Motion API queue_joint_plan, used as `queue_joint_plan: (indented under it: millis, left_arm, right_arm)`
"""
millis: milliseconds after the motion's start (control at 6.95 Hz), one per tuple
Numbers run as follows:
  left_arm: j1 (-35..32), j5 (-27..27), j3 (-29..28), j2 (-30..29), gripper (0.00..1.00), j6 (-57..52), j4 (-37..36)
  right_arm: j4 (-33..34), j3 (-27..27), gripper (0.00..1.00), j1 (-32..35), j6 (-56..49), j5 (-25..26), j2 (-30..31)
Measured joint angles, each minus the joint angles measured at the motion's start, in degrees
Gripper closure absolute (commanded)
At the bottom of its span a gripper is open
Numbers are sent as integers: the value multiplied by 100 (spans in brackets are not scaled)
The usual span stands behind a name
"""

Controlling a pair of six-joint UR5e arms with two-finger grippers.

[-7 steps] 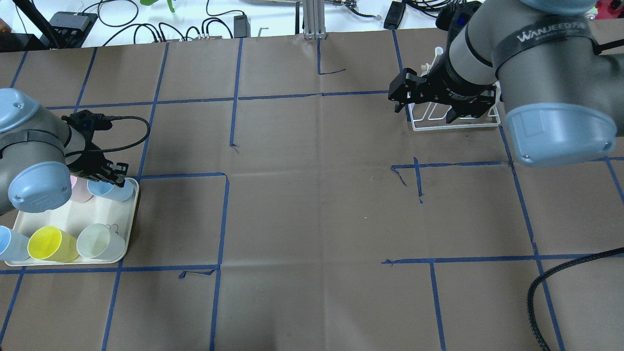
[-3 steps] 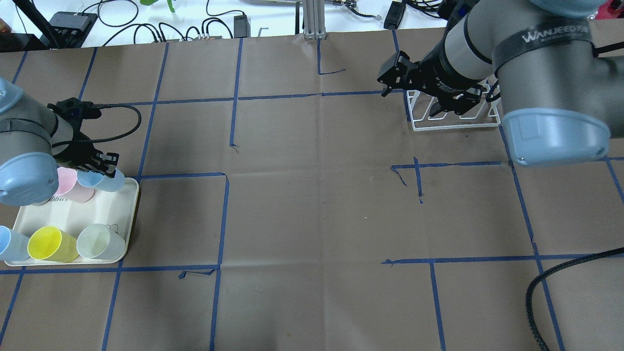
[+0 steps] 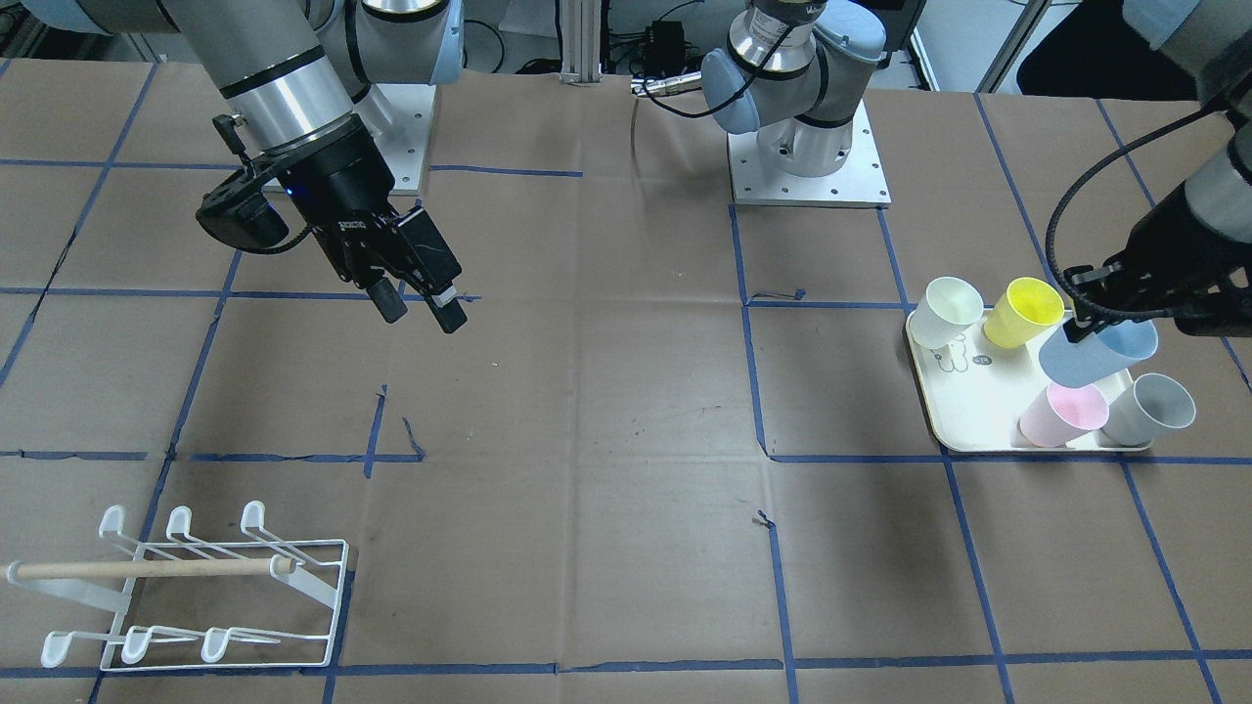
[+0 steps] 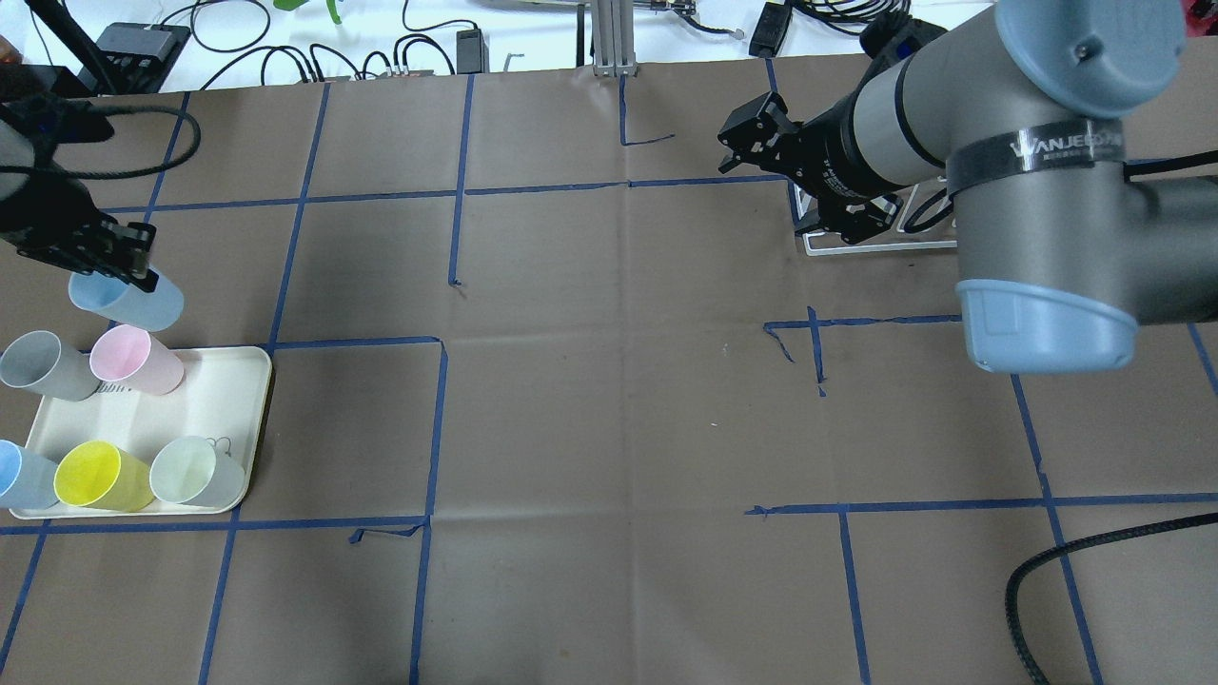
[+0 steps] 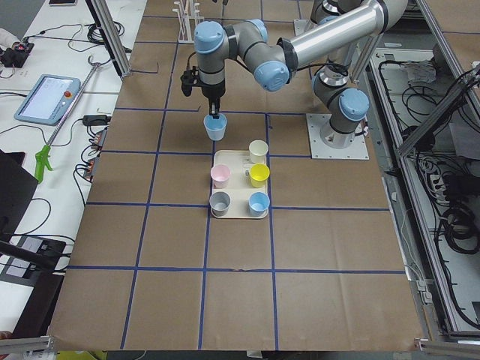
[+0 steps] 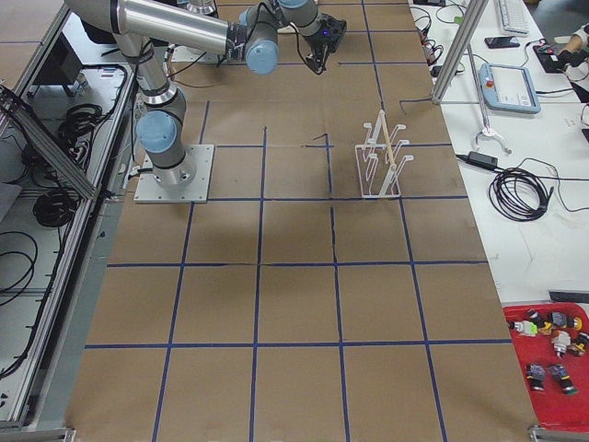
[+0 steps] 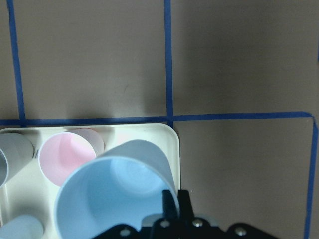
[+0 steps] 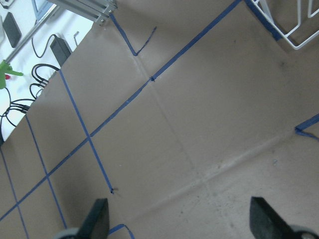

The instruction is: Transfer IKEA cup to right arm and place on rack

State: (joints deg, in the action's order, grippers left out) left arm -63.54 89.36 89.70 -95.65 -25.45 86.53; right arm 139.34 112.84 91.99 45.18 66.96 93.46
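Note:
My left gripper (image 4: pixel 107 259) is shut on the rim of a light-blue cup (image 4: pixel 128 300) and holds it tilted in the air, above the cream tray (image 4: pixel 257 419). The cup also fills the left wrist view (image 7: pixel 114 194) and shows in the front view (image 3: pixel 1100 354). My right gripper (image 3: pixel 421 308) is open and empty, in the air near the white wire rack (image 3: pixel 186 587). In the right wrist view its fingers (image 8: pixel 97 221) stand wide apart over bare paper. The right arm partly hides the rack (image 4: pixel 875 243) from overhead.
The tray holds a grey cup (image 4: pixel 43 366), a pink cup (image 4: pixel 133 360), a yellow cup (image 4: pixel 100 476), a pale cup (image 4: pixel 195 473) and another light-blue cup (image 4: pixel 14 476). Brown paper with blue tape lines (image 4: pixel 618 185) covers the table. Cables lie along the far edge.
My left gripper has lifted the light-blue cup off the tray and carried it up above it. My right arm has stayed near the rack and turned its gripper.

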Motion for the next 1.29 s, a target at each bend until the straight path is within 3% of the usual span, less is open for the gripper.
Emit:
queue_joint_plan:
  millis: [288, 576, 1007, 1295]
  left_arm:
    - [-70, -67, -275, -83, 100, 113, 246]
    - [-279, -629, -265, -187, 100, 53, -332]
    - [-477, -2402, 190, -232, 100, -113, -2090]
    - [-650, -3721, 678, -183, 100, -128, -3428]
  right_arm:
    - [1114, 347, 0, 8, 845, -296, -23]
    - [2377, 634, 0, 11, 1405, -339, -39]
    - [3204, 711, 0, 12, 2039, -350, -41]
    - [3369, 735, 0, 12, 2303, -332, -70]
